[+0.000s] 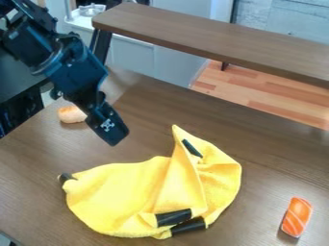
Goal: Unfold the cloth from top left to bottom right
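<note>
The black gripper point(110, 129) hangs from the upper left, above the table and up and left of the cloth, apart from it. The yellow cloth point(122, 190) lies crumpled on the brown table at the lower middle. Its right part is folded over itself, with a raised peak at the top and creases running down from it. Black patches mark the cloth at its left corner, near the peak, and in a pair at its bottom edge.
An orange and white sushi piece point(297, 217) lies at the lower right of the table point(270, 144). A pale orange-tan object point(71, 115) sits behind the gripper at the left. A brown raised bench point(212, 38) crosses beyond the table's far edge.
</note>
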`<action>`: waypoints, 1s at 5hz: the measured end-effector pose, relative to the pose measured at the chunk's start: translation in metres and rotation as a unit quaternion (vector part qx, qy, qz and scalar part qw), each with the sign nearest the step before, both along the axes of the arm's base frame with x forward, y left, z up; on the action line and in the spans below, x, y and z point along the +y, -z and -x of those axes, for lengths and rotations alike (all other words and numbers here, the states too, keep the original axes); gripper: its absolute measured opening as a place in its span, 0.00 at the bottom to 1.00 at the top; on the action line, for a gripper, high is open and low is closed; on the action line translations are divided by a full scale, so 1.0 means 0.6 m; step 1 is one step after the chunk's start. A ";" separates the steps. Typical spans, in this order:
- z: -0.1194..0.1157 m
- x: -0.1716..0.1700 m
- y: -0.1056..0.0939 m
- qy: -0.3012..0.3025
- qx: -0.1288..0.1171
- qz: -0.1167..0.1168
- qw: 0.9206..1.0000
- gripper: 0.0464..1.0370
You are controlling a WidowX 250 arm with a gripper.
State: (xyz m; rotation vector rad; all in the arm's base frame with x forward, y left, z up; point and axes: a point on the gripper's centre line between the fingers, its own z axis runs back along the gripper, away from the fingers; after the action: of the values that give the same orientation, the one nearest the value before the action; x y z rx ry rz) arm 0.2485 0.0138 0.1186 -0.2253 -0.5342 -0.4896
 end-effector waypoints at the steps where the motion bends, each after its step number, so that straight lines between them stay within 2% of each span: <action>1: 0.001 -0.001 0.005 -0.001 0.005 0.002 1.000 0.96; 2: 0.008 -0.024 0.027 0.013 0.010 -0.011 1.000 0.96; 3: 0.019 -0.049 0.056 0.024 0.005 -0.039 0.999 0.96; 5: 0.024 -0.095 0.091 0.016 -0.035 -0.106 0.994 0.96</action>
State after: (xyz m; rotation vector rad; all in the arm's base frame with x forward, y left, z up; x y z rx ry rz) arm 0.2342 -0.0435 0.0640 -0.0137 -0.5433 -0.5833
